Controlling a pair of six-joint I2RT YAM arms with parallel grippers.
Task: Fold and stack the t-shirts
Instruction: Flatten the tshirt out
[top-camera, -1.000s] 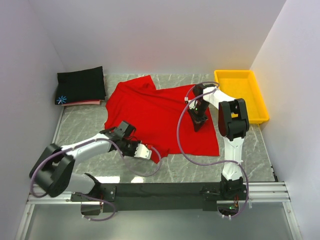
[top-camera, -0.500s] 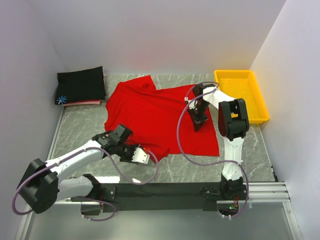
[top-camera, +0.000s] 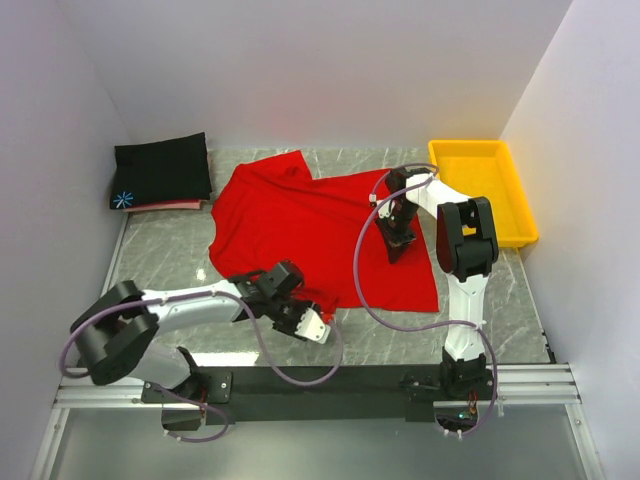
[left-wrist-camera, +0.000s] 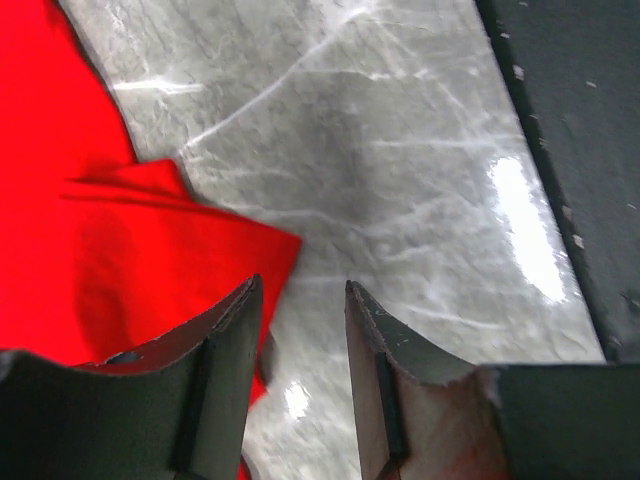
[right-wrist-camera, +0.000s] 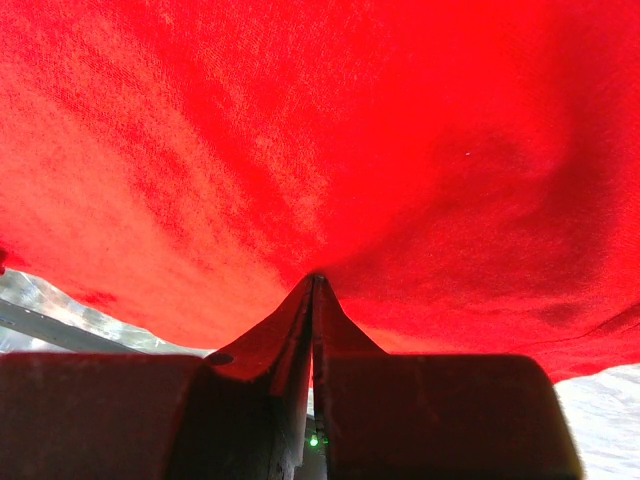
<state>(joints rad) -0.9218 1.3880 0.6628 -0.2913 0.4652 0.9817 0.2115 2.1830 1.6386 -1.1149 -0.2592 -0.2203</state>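
- top external: a red t-shirt (top-camera: 300, 225) is seen spread flat across the middle of the marble table (top-camera: 160, 260). a folded black t-shirt (top-camera: 162, 170) is stacked on a pale pink t-shirt (top-camera: 172, 206) at about 10 o'clock from the red one, apart from it. a yellow tray (top-camera: 480, 185) is set at about 2 o'clock, at the table's far right. the left gripper (top-camera: 312, 328) is placed low at the red cloth's 6 o'clock hem; the right gripper (top-camera: 397, 240) is pressed down on the cloth toward 3 o'clock.
- left wrist: the left gripper (left-wrist-camera: 300, 285) is shown with its jaws parted, and the red t-shirt's edge and bare table are seen between them. a corner of the red t-shirt (left-wrist-camera: 100, 250) is found at 9 o'clock, partly covered by the left finger (left-wrist-camera: 225, 330). a black rail (left-wrist-camera: 580, 120) is seen at 2 o'clock.
- right wrist: the right gripper (right-wrist-camera: 315, 285) is shown with its jaws closed together, and a pucker of the red t-shirt (right-wrist-camera: 320, 130) is pinched at their tips. most of the view is filled by that cloth; slivers of table (right-wrist-camera: 610, 420) are visible at 4 and 8 o'clock.
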